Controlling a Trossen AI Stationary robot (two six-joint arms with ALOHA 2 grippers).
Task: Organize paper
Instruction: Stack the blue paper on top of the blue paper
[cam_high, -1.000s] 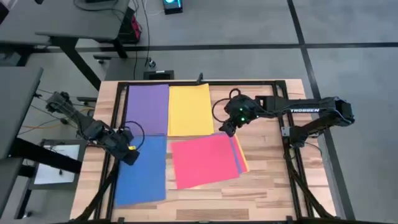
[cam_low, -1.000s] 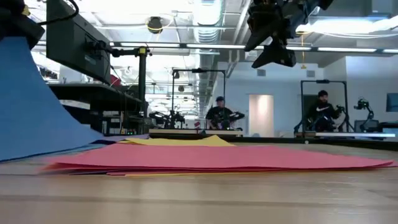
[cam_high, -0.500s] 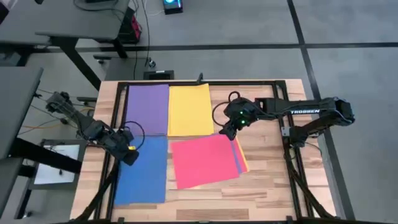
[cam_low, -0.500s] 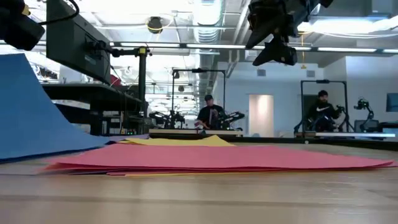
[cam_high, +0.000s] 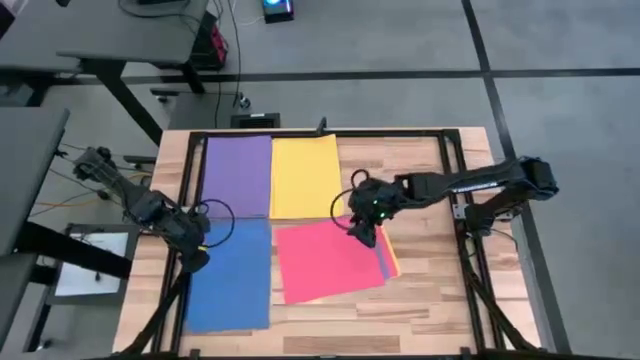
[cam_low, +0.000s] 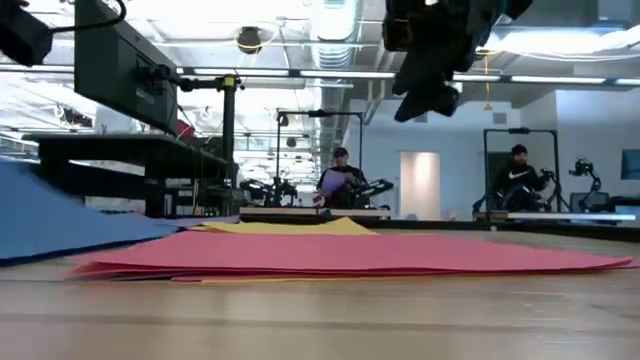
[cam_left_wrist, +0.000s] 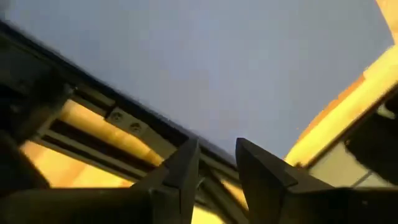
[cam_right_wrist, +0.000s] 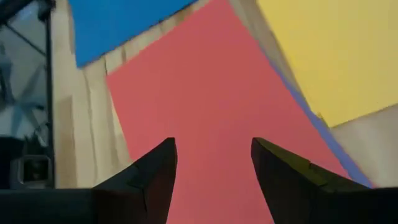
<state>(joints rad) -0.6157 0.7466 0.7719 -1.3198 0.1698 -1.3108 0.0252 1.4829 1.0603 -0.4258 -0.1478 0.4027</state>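
Note:
Four sheets of paper show their faces on the wooden table: purple (cam_high: 237, 176) and yellow (cam_high: 305, 176) at the far side, blue (cam_high: 230, 273) and red-pink (cam_high: 330, 257) nearer. The red-pink sheet tops a small stack; purple and orange edges (cam_high: 389, 256) stick out on its right. My left gripper (cam_high: 192, 258) (cam_left_wrist: 214, 168) stands just off the blue sheet's left edge, narrowly open with nothing between its fingers. My right gripper (cam_high: 362, 232) (cam_right_wrist: 211, 168) hangs open above the red-pink sheet's far right corner, well clear of it (cam_low: 425, 95).
Black frame rails (cam_high: 190, 190) run along the table's left, far and right sides. A white printed sheet (cam_high: 95, 262) lies on a stand left of the table. Bare wood (cam_high: 350, 320) runs along the near edge. People sit at benches far behind (cam_low: 340, 185).
The blue sheet's left part, held high a second ago, has sunk and but still slopes up toward its left edge. My left gripper has drawn off it toward the table's left edge. My right gripper has moved toward the near left and stands over the red-pink sheet's far corner.

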